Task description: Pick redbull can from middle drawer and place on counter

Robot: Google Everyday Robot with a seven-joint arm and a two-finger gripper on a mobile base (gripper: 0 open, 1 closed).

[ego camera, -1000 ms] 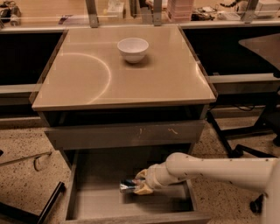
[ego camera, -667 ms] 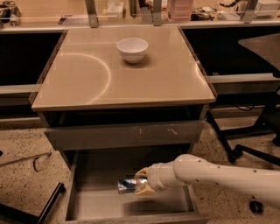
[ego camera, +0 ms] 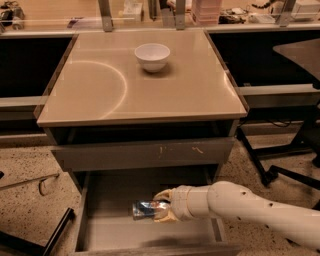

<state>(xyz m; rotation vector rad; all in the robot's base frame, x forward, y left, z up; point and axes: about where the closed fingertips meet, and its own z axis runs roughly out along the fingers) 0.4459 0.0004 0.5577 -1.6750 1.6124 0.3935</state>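
Note:
The redbull can (ego camera: 144, 209) is a small silver-and-blue can lying on its side, held in the open middle drawer (ego camera: 100, 232) well above its flat grey bottom. My gripper (ego camera: 159, 206) comes in from the right on a white arm and is shut on the can's right end, one finger (ego camera: 162, 195) above it and one below. The counter (ego camera: 140, 85) is the glossy tan top of the cabinet with a faint curved arc mark, above the drawer.
A white bowl (ego camera: 152, 56) stands on the counter toward the back. The closed drawer front with pale scratches (ego camera: 145, 152) sits just above the open drawer. A cluttered ledge (ego camera: 160, 15) runs behind. Chair legs (ego camera: 280, 170) stand at the right on the speckled floor.
The gripper has moved mostly up inside the drawer with the can in it; the can now sits further left, lifted off the drawer bottom.

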